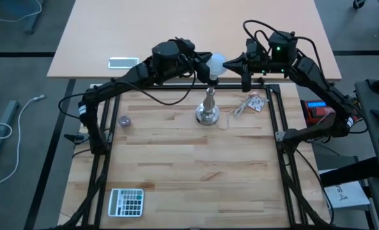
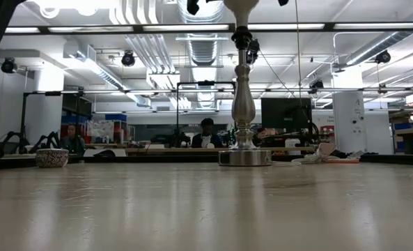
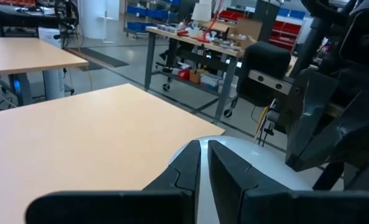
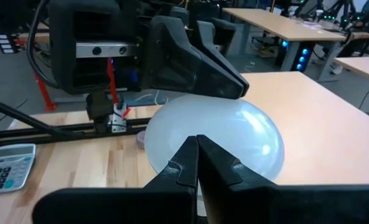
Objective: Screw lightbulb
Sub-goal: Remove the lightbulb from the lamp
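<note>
The white frosted lightbulb [image 1: 216,62] stands upright with its base in the top of the silver stand [image 1: 208,110], which rests on its round foot on the wooden table. My left gripper [image 1: 205,64] is shut and comes in level from the table's left against the globe. My right gripper [image 1: 231,62] is shut and comes in from the right against the opposite side. In the low view the stand [image 2: 243,104] shows, and the bulb [image 2: 241,5] is cut off by the frame's top. My left gripper lays its shut fingertips [image 3: 190,168] against the globe's left side [image 3: 259,180], roughly level, from the table's left. The bulb stays upright on the stand. My right gripper lays its shut fingertips [image 4: 193,162] against the globe's right side [image 4: 234,140], level, from the table's right, opposite the left gripper [image 4: 234,84].
A calculator [image 1: 126,202] lies at the near left. A small patterned bowl [image 1: 124,121] sits left of the stand. A packet with a cord [image 1: 253,103] lies right of it. A phone [image 1: 123,62] lies on the far table. People sit in the room behind [image 2: 206,132].
</note>
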Tool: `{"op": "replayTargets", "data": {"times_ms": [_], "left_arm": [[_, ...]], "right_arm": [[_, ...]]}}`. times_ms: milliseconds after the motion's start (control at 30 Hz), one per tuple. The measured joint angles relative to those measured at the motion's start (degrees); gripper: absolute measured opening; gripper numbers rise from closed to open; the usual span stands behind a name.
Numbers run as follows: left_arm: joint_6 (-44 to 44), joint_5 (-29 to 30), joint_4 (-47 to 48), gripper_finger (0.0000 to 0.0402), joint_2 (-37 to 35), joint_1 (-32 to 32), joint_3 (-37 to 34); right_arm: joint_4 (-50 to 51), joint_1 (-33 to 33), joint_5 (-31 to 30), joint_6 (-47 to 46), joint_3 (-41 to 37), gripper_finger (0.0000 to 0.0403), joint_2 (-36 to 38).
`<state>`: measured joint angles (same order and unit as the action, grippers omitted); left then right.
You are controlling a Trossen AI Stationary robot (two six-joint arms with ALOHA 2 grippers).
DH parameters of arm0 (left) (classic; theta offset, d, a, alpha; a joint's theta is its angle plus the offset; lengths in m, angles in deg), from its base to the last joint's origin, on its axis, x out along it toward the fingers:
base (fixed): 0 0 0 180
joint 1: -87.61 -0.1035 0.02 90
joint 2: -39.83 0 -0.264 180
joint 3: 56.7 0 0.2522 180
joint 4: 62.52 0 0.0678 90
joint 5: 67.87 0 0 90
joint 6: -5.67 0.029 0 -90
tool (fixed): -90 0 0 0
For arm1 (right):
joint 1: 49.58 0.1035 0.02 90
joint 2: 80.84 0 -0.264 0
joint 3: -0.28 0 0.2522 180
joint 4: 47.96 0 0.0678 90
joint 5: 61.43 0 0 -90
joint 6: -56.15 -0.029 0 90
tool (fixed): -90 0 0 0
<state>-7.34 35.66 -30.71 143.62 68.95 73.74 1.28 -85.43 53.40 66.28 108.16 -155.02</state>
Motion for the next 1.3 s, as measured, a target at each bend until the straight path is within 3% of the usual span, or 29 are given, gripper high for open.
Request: {"op": "replayTargets", "data": {"times_ms": [833,1300], "left_arm": [[-10.7,-0.8,0.8,0.0020,0.6,3.2,-0.1],[-11.7,-3.4,-1.3,0.0020,0.7,5.1,-0.2]], "right_arm": [[-1.4,0.0,-5.6,4.1,-0.2,0.0000,0.0],[-4.6,-0.2,-6.7,2.3,-0.2,0.0000,-1.8]]}}
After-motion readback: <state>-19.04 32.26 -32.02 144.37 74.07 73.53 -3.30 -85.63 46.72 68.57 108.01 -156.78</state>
